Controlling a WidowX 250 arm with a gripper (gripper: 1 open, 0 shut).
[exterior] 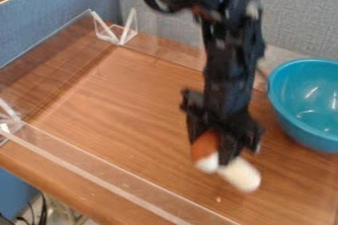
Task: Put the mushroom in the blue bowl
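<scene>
The mushroom [227, 168], with a reddish-brown cap and a cream stem, hangs just above the wooden tabletop [119, 101] near its front edge, blurred by motion. My gripper [216, 152] points straight down and is shut on its cap end, while the stem sticks out to the lower right. The blue bowl [310, 101] stands at the right edge of the view, to the right of the gripper and farther back. Nothing shows inside it.
A low clear plastic wall [79, 160] runs along the table's front and left sides, with clear brackets [119, 30] at the back corner. A blue partition [53, 22] stands behind on the left.
</scene>
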